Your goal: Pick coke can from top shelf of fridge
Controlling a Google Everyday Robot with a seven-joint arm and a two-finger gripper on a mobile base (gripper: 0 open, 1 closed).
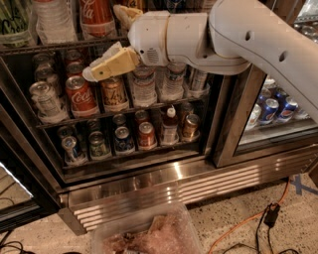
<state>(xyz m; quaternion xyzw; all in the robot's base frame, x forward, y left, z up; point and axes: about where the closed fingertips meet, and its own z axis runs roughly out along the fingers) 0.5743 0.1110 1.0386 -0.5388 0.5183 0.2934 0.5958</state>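
The coke can (pixel 79 95), red with white script and a silver top, stands at the left of the middle shelf (pixel 149 108), below the upper wire rack inside the fridge (pixel 149 181). My gripper (pixel 104 43) is open in front of the fridge, just above and to the right of the coke can and not touching it. Its lower tan finger (pixel 110 65) points left over the gold-orange can (pixel 113 92). Its upper finger (pixel 124 12) lies in front of the bottles above. The white arm (pixel 238 39) comes in from the upper right.
A silver can (pixel 44 100) and the gold-orange can flank the coke can. Several cans stand on the lower rack (pixel 124 151). A red coke bottle (pixel 95 17) stands above. Blue cans (pixel 271 110) sit behind the right glass door. A plastic bin (pixel 149 235) and an orange cable (pixel 238 229) lie on the floor.
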